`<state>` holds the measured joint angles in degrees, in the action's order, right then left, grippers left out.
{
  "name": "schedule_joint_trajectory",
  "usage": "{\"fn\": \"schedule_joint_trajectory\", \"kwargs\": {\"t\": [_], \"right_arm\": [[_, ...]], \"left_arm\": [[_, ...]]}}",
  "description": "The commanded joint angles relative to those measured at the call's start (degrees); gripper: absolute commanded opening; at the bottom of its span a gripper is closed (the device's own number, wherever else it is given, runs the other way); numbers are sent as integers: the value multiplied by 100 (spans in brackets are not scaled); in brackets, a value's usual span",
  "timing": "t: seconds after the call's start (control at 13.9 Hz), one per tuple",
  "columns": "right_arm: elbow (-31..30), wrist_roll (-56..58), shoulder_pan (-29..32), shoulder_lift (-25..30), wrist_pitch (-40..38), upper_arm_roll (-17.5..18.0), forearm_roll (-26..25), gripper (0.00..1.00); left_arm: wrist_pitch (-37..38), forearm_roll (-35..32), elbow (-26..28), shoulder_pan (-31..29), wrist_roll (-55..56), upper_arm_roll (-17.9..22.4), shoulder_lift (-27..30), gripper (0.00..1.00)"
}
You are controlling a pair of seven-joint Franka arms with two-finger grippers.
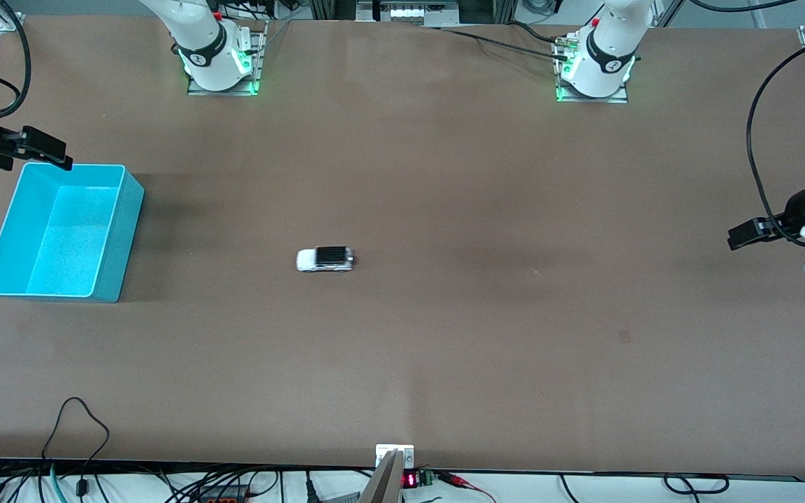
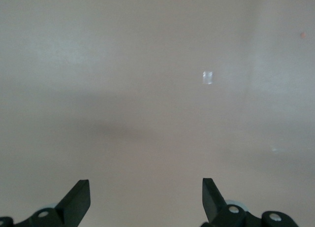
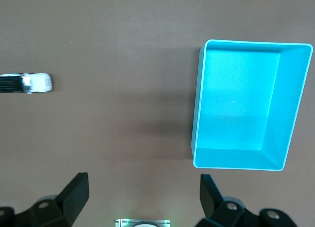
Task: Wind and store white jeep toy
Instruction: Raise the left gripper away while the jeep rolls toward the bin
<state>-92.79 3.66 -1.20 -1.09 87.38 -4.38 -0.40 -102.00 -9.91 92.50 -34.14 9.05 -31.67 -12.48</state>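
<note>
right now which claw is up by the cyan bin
The right claw, open, hangs at a corner of the cyan bin. The left claw, also open, waits at the table's other end, with nothing nearby.

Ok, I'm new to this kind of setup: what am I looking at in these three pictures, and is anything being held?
These are two robot arms bolted to a brown table, each ending in a two-finger gripper. The big picture comes from a high camera facing the robots, so their bases sit along its top. The other two come from cameras on each arm's wrist, looking down past the black fingers.

On the table lie a white jeep toy, roughly in the middle, and an empty cyan bin toward the right arm's end.

The left gripper hangs over its own end of the table, the right gripper over the bin's corner. Both are open and hold nothing. The right wrist view shows both the bin and the toy.
</note>
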Motion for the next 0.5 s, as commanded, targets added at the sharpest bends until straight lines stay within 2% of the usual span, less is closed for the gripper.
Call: {"fn": "schedule_joint_trajectory", "kwargs": {"t": [0.0,0.14,0.29,0.43], "right_arm": [[33,12,32,12,-37,25,23,100],[33,12,41,4,-28,25,31,100],[50,12,33,-14,-19,25,5,100],[50,12,24,-14,-1,25,5,100]], "left_arm": [[-117,173,-136,222,-175,64,-27,100],[-110,138,-127,267,-298,64,-9,100],[178,147,-127,311,-1068,99,17,100],[215,147,-127,328,-1344,213,35,100]]}}
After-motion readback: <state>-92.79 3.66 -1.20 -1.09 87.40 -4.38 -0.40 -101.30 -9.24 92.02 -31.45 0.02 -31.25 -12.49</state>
